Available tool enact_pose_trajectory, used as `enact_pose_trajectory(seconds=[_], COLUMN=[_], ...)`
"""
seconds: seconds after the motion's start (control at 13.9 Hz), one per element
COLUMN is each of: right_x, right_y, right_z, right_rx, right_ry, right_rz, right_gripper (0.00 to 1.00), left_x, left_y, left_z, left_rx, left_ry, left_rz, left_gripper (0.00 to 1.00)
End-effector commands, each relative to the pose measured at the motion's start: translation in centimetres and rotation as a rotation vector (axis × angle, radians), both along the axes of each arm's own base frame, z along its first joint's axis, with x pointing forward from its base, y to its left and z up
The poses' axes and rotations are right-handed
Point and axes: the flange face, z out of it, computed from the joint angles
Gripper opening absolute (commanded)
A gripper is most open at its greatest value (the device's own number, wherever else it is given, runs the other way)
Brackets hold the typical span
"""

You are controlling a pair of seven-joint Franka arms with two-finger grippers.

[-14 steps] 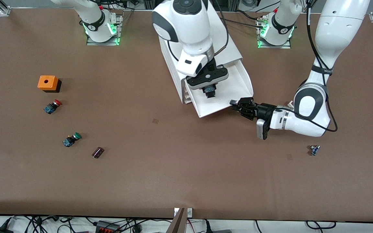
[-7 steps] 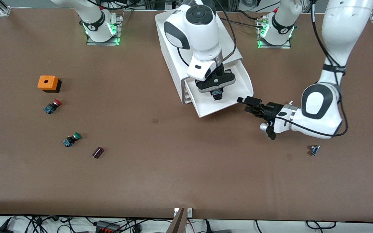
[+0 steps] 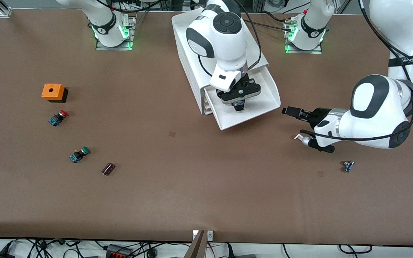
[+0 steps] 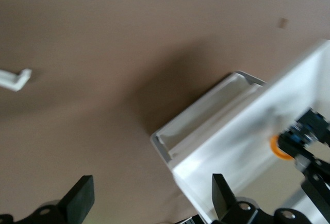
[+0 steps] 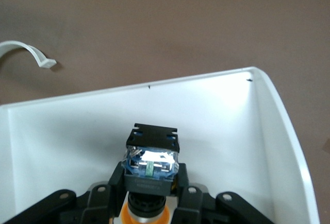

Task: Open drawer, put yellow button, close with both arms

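Observation:
The white cabinet (image 3: 192, 46) stands at the robots' edge of the table, its top drawer (image 3: 264, 96) pulled out toward the front camera. My right gripper (image 3: 238, 106) is over the open drawer, shut on the yellow button (image 5: 151, 165). I see the button's black-and-blue body (image 3: 239, 104), and its orange cap shows between the fingers (image 5: 116, 183). My left gripper (image 3: 292, 111) is open and empty beside the drawer's front corner, toward the left arm's end. In the left wrist view its fingers (image 4: 77, 203) stand wide apart, with the drawer corner (image 4: 206, 131) and the orange cap (image 4: 278, 147) in sight.
An orange box (image 3: 53, 92), a red-capped switch (image 3: 58, 118), a green-capped switch (image 3: 79, 154) and a small dark block (image 3: 108, 168) lie toward the right arm's end. A small blue part (image 3: 348, 166) lies near the left arm. A white clip (image 5: 31, 54) lies on the table by the drawer.
My left gripper has drawn away from the drawer's front corner toward the left arm's end. My right gripper has shifted slightly over the drawer, still holding the yellow button.

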Motion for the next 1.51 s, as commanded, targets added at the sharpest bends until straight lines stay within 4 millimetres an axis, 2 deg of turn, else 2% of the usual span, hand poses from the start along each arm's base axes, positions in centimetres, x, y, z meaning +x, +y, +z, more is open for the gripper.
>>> enact_pose_trajectory(seconds=[0.0, 0.07, 0.22, 0.29, 0.36, 0.43, 0.65, 0.79, 0.93, 1.08, 1.22, 1.43], right_x=[-1.0, -1.2, -1.4, -1.4, -1.4, -1.2, -1.1, -0.6, 1.1, 3.4, 6.3, 11.5], right_y=[0.7, 0.8, 0.9, 1.0, 0.9, 0.8, 0.1, -1.4, -4.5, -8.9, -13.3, -22.3], right_z=[0.3, 0.3, 0.3, 0.3, 0.3, 0.5, 0.9, 4.6, 8.3, 11.7, 12.2, 13.3], right_rx=[-0.039, -0.038, -0.038, -0.037, -0.038, -0.039, -0.076, -0.088, -0.108, -0.142, -0.196, -0.250], right_ry=[0.003, 0.004, 0.004, 0.005, 0.004, 0.000, 0.023, 0.032, 0.032, 0.026, 0.041, 0.095], right_rz=[0.035, 0.037, 0.040, 0.040, 0.040, 0.037, 0.028, 0.009, -0.041, -0.115, -0.149, -0.163], right_gripper=[0.00, 0.00, 0.00, 0.11, 0.63, 1.00, 1.00, 1.00, 1.00, 1.00, 1.00, 1.00], left_x=[0.1, 0.6, 0.7, 0.7, 0.7, 0.7, 0.6, 0.6, 0.5, 0.4, 0.4, 0.4], left_y=[1.3, 1.7, 2.0, 1.9, 2.0, 1.8, 1.5, 1.8, 1.4, 0.9, 0.5, 0.6], left_z=[0.9, 1.7, 1.9, 1.9, 1.9, 1.8, 1.8, 1.8, 1.8, 1.8, 1.7, 1.7], left_rx=[0.150, 0.172, 0.213, 0.237, 0.256, 0.275, 0.282, 0.282, 0.282, 0.282, 0.280, 0.285], left_ry=[0.014, -0.008, -0.009, 0.004, 0.011, 0.006, 0.003, 0.005, 0.004, 0.004, 0.004, 0.000], left_rz=[0.068, 0.075, 0.098, 0.129, 0.151, 0.143, 0.132, 0.136, 0.132, 0.124, 0.119, 0.113], left_gripper=[1.00, 1.00, 1.00, 1.00, 1.00, 1.00, 1.00, 1.00, 1.00, 1.00, 1.00, 1.00])
